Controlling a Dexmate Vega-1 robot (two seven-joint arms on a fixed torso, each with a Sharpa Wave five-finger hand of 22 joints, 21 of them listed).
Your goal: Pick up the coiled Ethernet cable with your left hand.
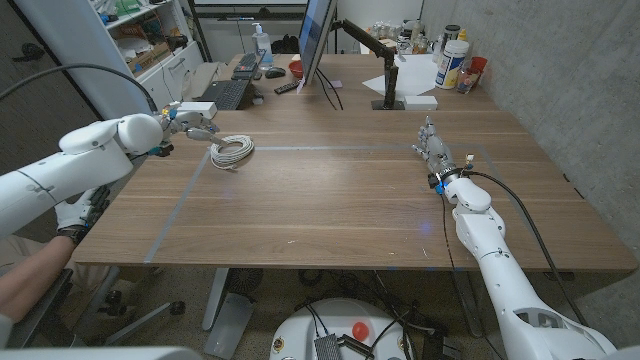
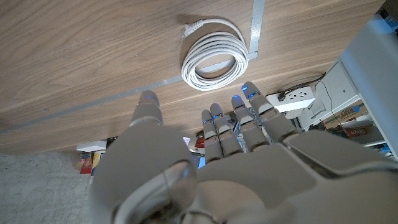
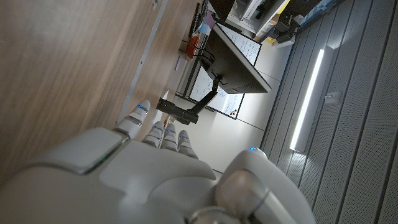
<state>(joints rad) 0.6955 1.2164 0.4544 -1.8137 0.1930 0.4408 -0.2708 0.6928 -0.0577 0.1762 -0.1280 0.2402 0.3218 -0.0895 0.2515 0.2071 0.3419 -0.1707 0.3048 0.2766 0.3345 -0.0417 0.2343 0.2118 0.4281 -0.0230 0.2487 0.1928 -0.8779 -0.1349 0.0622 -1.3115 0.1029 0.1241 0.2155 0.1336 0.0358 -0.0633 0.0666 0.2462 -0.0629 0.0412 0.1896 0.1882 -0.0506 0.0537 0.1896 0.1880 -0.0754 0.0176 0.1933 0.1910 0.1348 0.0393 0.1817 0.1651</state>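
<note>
A white coiled Ethernet cable [image 1: 232, 151] lies on the wooden table [image 1: 330, 200] at the far left, beside a strip of grey tape. My left hand [image 1: 190, 122] hovers just left of the coil, apart from it, fingers spread and holding nothing. In the left wrist view the coil [image 2: 214, 53] lies just past the outstretched fingertips [image 2: 250, 91] of my left hand [image 2: 217, 155]. My right hand [image 1: 433, 148] stands at the right side of the table, fingers extended, holding nothing. The right wrist view shows the palm side of my right hand [image 3: 143, 168] over bare wood.
A monitor [image 1: 317, 40] on a stand, a keyboard [image 1: 225, 93], a remote [image 1: 287, 88] and a red cup stand at the back. A black arm mount [image 1: 385, 60] and several bottles [image 1: 452, 62] sit back right. A person's arm [image 1: 25, 280] shows at the left edge.
</note>
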